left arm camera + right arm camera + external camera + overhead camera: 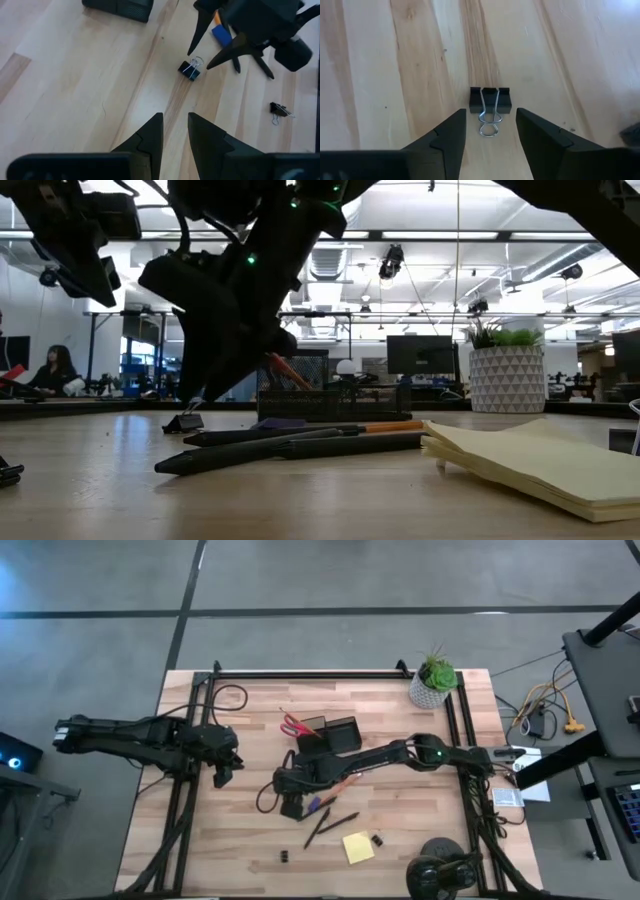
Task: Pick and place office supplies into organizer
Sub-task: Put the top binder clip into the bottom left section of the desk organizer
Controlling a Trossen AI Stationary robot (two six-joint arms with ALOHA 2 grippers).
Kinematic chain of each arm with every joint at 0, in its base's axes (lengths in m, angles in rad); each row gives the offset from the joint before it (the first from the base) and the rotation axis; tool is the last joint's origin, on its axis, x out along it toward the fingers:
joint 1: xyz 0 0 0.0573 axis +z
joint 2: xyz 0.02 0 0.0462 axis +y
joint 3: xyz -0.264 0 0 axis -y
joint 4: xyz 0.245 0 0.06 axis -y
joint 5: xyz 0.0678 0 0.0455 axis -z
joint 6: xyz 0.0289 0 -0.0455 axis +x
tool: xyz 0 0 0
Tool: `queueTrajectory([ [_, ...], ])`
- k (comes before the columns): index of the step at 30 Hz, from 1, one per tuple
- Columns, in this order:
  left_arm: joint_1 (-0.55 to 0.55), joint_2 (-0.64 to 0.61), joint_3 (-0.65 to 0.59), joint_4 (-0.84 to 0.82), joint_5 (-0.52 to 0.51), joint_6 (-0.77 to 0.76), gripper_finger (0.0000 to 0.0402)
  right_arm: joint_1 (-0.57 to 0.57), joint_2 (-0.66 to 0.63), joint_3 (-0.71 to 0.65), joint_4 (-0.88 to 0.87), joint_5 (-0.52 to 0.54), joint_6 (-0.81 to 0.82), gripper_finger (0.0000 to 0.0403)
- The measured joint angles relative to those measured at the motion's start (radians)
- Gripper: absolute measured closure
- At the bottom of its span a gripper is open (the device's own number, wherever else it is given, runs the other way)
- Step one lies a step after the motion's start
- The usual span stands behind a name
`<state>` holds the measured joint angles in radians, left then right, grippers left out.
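Sticky notes (pixel 545 465) fill the near right of the low view, a yellow pad lying flat on the wooden table (pixel 230 840). The thing in hand, though, is a small black binder clip (pixel 490 100) resting on the wood near the table's middle, just beside the right gripper (pixel 490 131). That gripper's fingers are spread apart, one on either side of the clip's wire handles, with nothing pinched between them. I judge the gap is set this way so the fingers can drop around the wire loops and close on them. The clip's black body lies crosswise to the fingers, and its wire handles point back towards the gripper, lengthwise along the wood grain.

Just right of the right gripper lie two dark pens (pixel 330 825), a purple-tipped pen (pixel 315 804) and an orange pencil (pixel 345 781), slanting from near left to far right. Behind them stands the black organizer (pixel 330 732), with red-handled scissors (pixel 296 725) at its left. Two more clips (pixel 378 838) lie on the table, one beside the pad and the other well to its left.

Over at the left side of the table hangs the left gripper (pixel 175 131), fingers slightly apart and empty.
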<state>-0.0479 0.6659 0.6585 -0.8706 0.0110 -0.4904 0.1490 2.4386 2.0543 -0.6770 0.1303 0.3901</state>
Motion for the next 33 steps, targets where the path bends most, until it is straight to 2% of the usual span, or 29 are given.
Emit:
queueTrajectory([
  [20, 0.000, 0.002, 0.000, 0.016, -0.013, 0.000, 0.0328, -0.003, 0.019, -0.001, 0.011, -0.010, 0.003, 0.0285],
  [33, 0.000, 0.007, -0.006, 0.025, -0.017, 0.000, 0.0328, -0.008, 0.019, 0.002, 0.009, -0.008, 0.003, 0.0337],
])
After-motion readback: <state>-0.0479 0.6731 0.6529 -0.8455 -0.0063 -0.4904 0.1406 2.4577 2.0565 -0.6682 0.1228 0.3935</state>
